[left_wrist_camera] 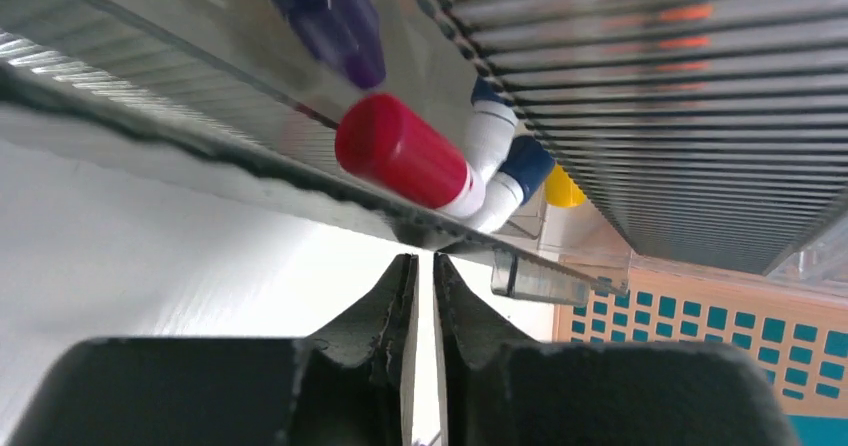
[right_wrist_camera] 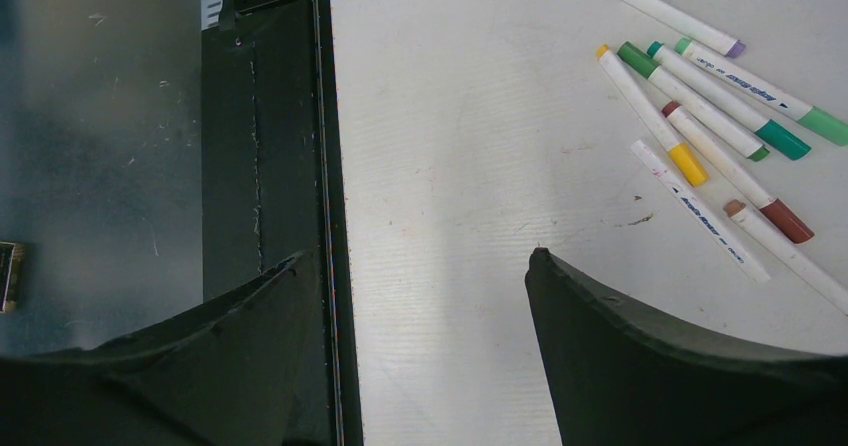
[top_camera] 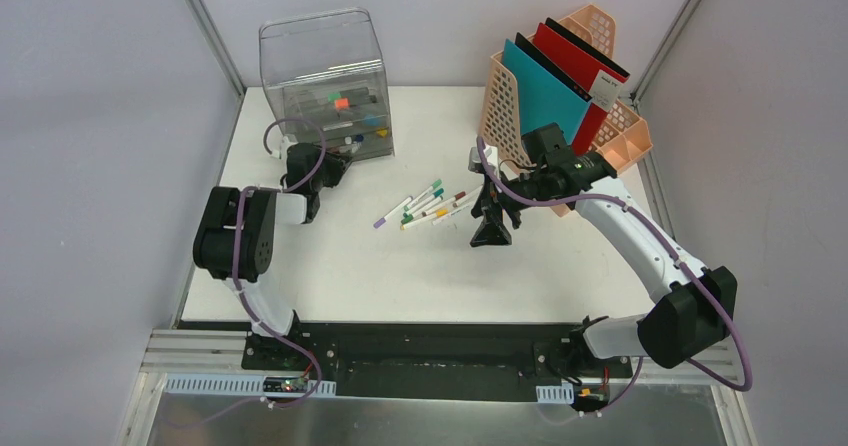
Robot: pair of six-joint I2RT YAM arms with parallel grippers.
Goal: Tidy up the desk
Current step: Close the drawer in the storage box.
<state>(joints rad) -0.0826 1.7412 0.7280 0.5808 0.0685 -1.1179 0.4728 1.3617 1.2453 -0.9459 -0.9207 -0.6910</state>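
Markers are going into the clear drawer box (top_camera: 325, 81), I reckon: left gripper (left_wrist_camera: 425, 266) shut on nothing at its drawer, right gripper (top_camera: 492, 216) wide open over the white desk (top_camera: 400, 276) beneath both arms, needing next to drop onto a loose marker (top_camera: 425, 204).

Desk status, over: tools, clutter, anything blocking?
Left tool shut, empty, at the clear plastic drawer box. Right tool open over the flat white desk. Loose felt-tip markers not yet put away. No obstruction seen.
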